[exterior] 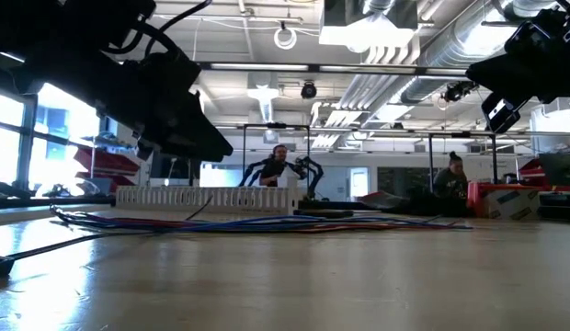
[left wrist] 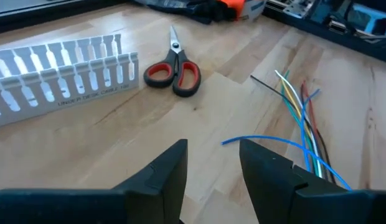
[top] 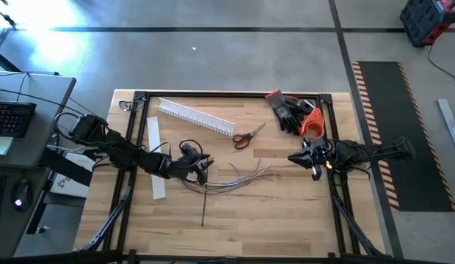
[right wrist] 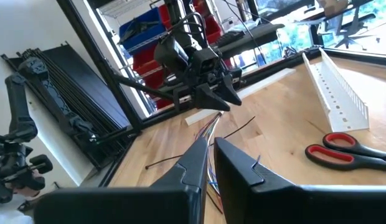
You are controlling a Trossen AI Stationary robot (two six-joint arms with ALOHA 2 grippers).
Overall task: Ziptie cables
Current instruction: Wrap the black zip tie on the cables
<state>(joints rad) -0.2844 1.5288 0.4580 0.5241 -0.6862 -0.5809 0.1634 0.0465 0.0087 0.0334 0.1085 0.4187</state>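
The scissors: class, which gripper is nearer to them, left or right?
Left, narrowly. The left gripper sits down-left of the scissors, over the cables. The right gripper waits off to their right, near the table edge.

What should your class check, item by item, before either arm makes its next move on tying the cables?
1. Cables lie loose on the table, fanned out at one end, not gathered: not ok.
2. Left gripper sits at the cables' bunched end, jaws open, holding nothing: ok.
3. Right gripper hangs apart from the cables' fanned end, jaws slightly open and empty: ok.
4. Black ziptie lies untouched on the wood near the left gripper: ok.
5. Scissors and white duct lie clear of the cables: ok.
6. Ziptie threaded round the bundle: not ok.
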